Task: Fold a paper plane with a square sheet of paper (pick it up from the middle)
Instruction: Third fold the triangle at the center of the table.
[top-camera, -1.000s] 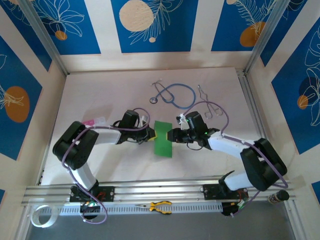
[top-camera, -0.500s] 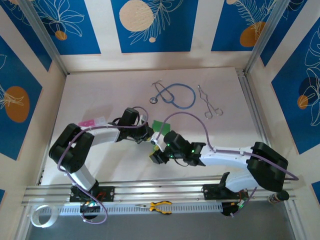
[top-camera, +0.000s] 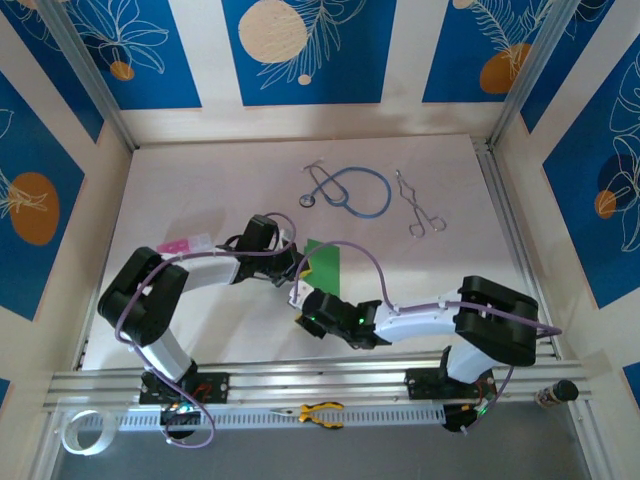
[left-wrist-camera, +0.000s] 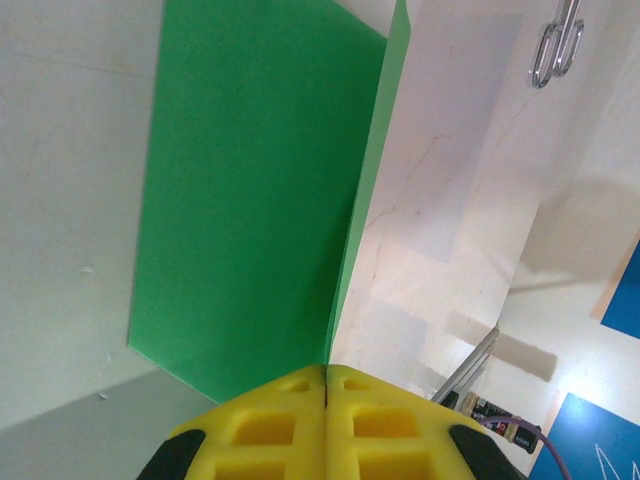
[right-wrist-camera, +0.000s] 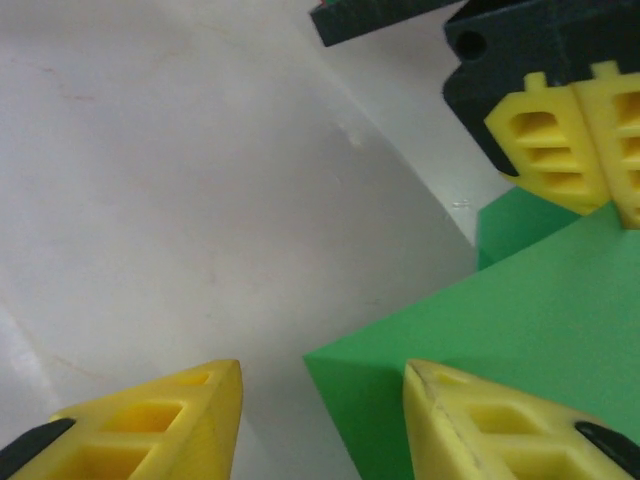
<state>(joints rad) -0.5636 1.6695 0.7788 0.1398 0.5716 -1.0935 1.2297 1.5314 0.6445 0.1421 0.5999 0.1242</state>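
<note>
Near the frame's centre, one green sheet of paper (top-camera: 325, 264) is being held above the desk (top-camera: 200, 190), with bare desk opening to its left. Two tools are meeting it. The left tool (left-wrist-camera: 327, 372) is clamping its edge, and the right tool (right-wrist-camera: 320, 385), jaws apart, is hovering at a corner. Overhead the sheet is looking flat; the left wrist view is showing a flap standing up.
</note>
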